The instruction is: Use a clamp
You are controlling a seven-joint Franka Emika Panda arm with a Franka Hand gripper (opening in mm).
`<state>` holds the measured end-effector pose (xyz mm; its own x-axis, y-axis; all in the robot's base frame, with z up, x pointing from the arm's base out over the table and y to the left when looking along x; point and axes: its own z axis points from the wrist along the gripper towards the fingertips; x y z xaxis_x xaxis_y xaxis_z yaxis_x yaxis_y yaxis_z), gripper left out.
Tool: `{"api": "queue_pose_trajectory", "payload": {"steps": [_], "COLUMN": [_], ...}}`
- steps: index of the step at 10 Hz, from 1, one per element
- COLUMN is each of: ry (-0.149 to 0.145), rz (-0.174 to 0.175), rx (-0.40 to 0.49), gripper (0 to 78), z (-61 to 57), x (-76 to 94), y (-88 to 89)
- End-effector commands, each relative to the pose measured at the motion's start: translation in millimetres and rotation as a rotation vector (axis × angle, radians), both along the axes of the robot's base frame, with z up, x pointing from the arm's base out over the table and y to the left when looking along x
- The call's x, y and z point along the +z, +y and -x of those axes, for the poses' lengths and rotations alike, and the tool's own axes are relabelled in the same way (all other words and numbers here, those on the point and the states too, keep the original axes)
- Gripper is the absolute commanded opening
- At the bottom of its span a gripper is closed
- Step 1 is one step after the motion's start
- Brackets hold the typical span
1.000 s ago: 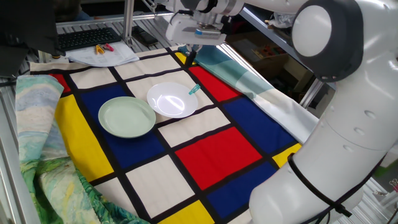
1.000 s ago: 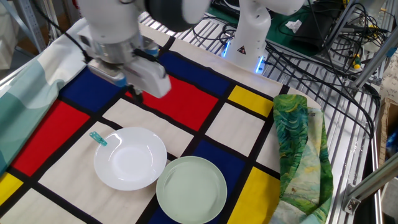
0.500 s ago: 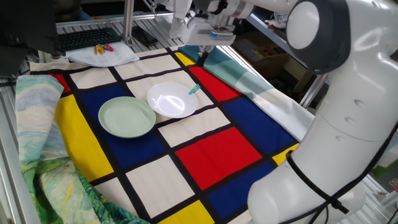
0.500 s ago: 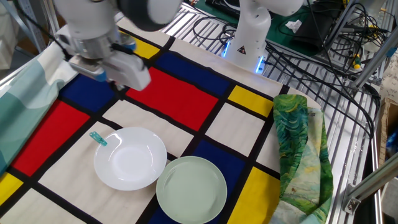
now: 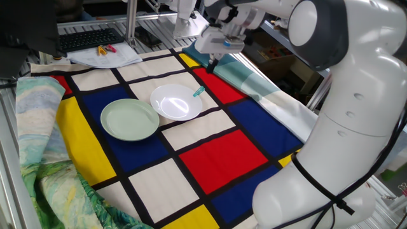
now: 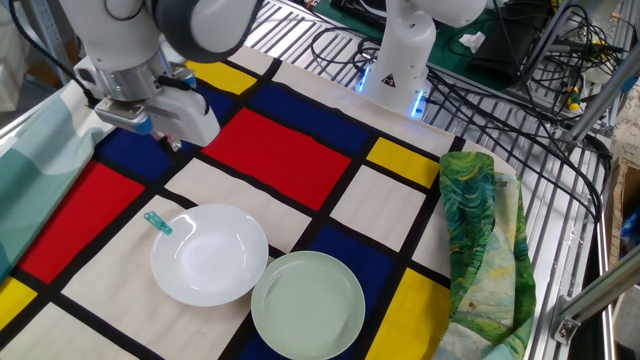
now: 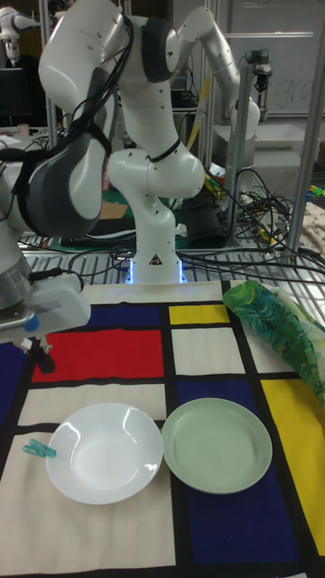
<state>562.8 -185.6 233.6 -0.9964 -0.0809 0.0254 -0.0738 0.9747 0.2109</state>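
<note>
The clamp [image 5: 198,91] [image 6: 157,222] [image 7: 36,448] is a small teal clip perched on the rim of the white plate [image 5: 176,102] [image 6: 208,255] [image 7: 99,452]. I cannot tell whether it grips the rim. A pale green plate [image 5: 130,119] [image 6: 307,305] [image 7: 217,445] sits beside the white one, touching it. My gripper [image 5: 212,65] [image 6: 172,146] [image 7: 41,359] hovers over the blue square beyond the clamp, well apart from it. Its dark fingers look pressed together with nothing between them.
A teal-and-white cloth [image 5: 251,77] [image 6: 35,150] drapes over the table edge near the gripper. A green patterned cloth [image 5: 38,172] [image 6: 480,240] [image 7: 280,330] lies at the opposite side. Papers with small red-and-yellow items [image 5: 105,49] and a keyboard [image 5: 89,38] sit behind. The robot base [image 6: 400,60] and cables stand at the back.
The gripper has swung away from the plates toward the teal cloth at the table edge. Clamp and both plates have stayed put.
</note>
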Motion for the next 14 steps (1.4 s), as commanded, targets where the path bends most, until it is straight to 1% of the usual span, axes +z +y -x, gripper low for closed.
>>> {"api": "queue_pose_trajectory", "payload": {"steps": [1,2,4,6,7,8,9,10,11,12,14], "ry": [-0.006,-0.014,-0.015,-0.009,-0.004,0.002,0.008,0.027,0.058,0.071,0.065], "rz": [-0.008,-0.010,-0.007,-0.007,-0.006,-0.004,-0.001,0.020,0.023,0.022,0.022], "rx": [-0.001,-0.016,-0.029,-0.046,-0.071,-0.125,-0.153,-0.240,-0.297,-0.319,-0.303], "gripper": [0.0,0.0,0.0,0.0,0.0,0.0,0.0,0.0,0.0,0.0,0.0], "z": [-0.8,-0.8,-0.7,-0.7,-0.7,-0.7,-0.7,-0.7,-0.7,-0.7,-0.7], "x": [0.5,0.4,-0.5,-0.5,-0.5,-0.5,-0.5,-0.5,-0.5,-0.5,-0.5], "y": [-1.9,-2.0,-2.2,-2.2,-2.2,-2.2,-2.2,-2.2,-2.2,-2.2,-2.2]}}
